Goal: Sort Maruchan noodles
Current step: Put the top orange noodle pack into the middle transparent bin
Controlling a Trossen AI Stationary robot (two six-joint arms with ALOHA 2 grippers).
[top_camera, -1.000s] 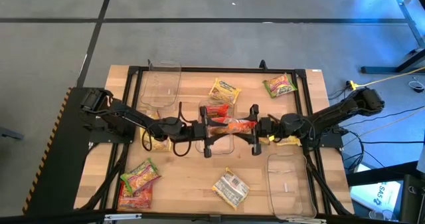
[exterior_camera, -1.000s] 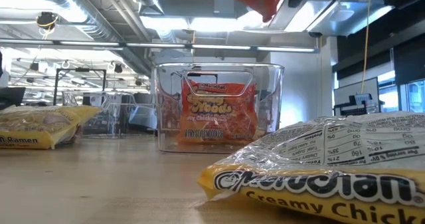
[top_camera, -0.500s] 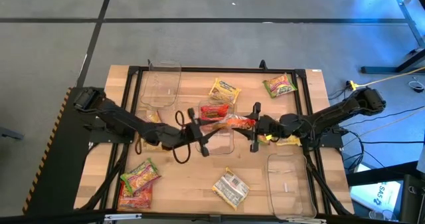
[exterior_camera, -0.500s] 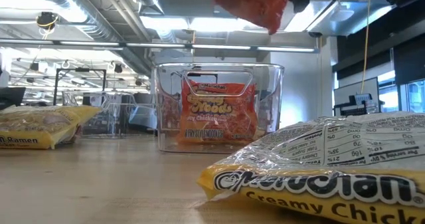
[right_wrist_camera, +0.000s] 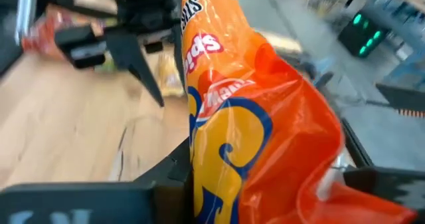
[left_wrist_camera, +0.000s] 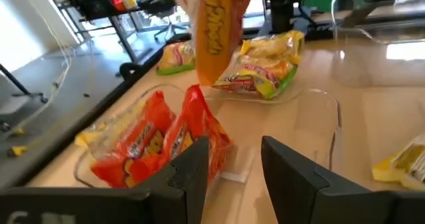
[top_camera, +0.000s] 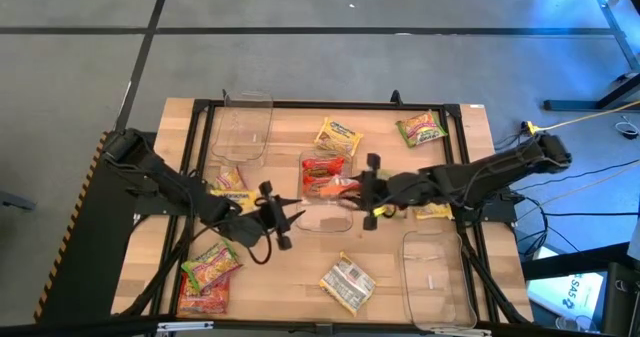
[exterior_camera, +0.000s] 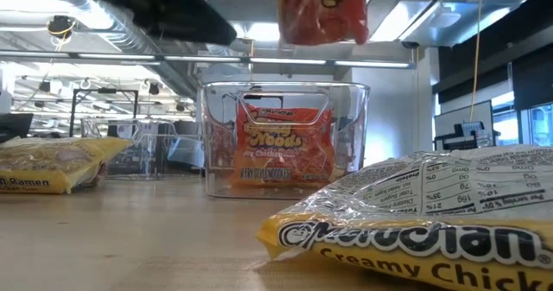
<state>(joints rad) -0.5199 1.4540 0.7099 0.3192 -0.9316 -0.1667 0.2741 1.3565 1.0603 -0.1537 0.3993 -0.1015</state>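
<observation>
Packet check: my right gripper (top_camera: 368,190) pinches an orange Maruchan packet (exterior_camera: 321,12) hanging long axis vertical directly above the centre tray (top_camera: 330,217), which already holds orange packets (exterior_camera: 282,144); left gripper (top_camera: 281,217), fingers spread and empty, waits at the tray's 8 o'clock

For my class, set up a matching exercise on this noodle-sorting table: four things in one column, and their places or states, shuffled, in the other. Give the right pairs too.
Things
1. right tool
2. left tool
3. green packet
4. middle clear tray

Places or states
A. holds two red packets standing inside
B. open, beside the middle tray
C. lies near the table's far right corner
D. shut on an orange-red packet

Pairs: 1-D, 2-B, 3-C, 4-A
</observation>
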